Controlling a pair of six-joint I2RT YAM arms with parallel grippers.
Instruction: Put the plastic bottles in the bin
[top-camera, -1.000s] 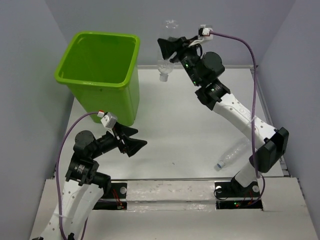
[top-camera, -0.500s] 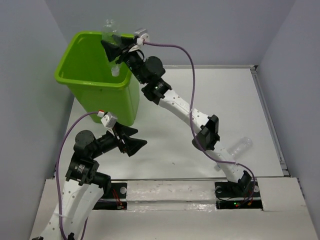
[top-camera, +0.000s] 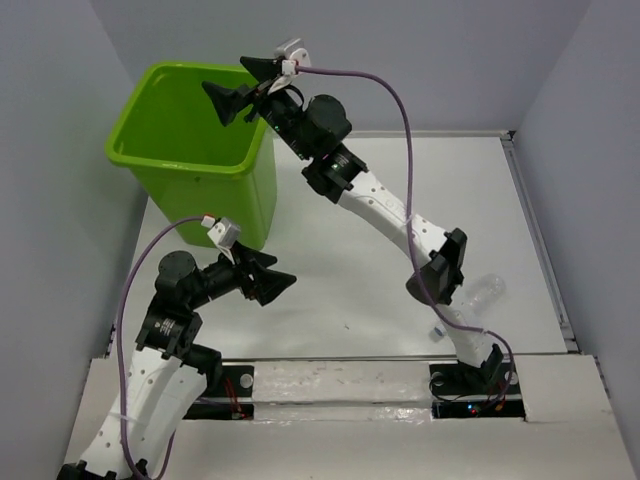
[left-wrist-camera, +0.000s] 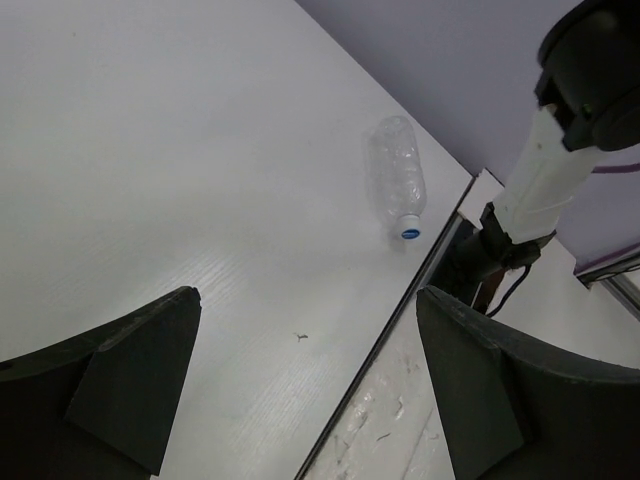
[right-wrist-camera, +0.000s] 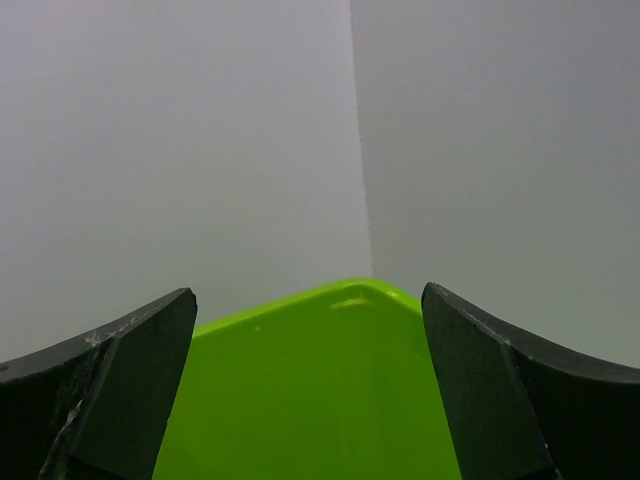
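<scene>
The lime-green bin (top-camera: 215, 200) stands at the table's back left. My right gripper (top-camera: 241, 85) hangs over its right rim, open and empty; in the right wrist view the right gripper (right-wrist-camera: 308, 295) looks across the bin's (right-wrist-camera: 300, 400) far rim at the grey walls. No bottle shows inside the bin from here. One clear plastic bottle (top-camera: 484, 291) lies on the table at the right, partly behind the right arm; the left wrist view shows this bottle (left-wrist-camera: 394, 172) on its side with a blue-and-white cap. My left gripper (top-camera: 270, 277) hovers open and empty low at the front left (left-wrist-camera: 308, 300).
The right arm (top-camera: 400, 215) stretches diagonally across the table from its base (top-camera: 478, 375) to the bin. Grey walls close in the table on three sides. A dark seam (left-wrist-camera: 400, 310) marks the table's near edge.
The right arm swung left from the back middle to over the bin carrying a clear bottle, then opened; the bottle is gone from its jaws. The left arm barely shifted.
</scene>
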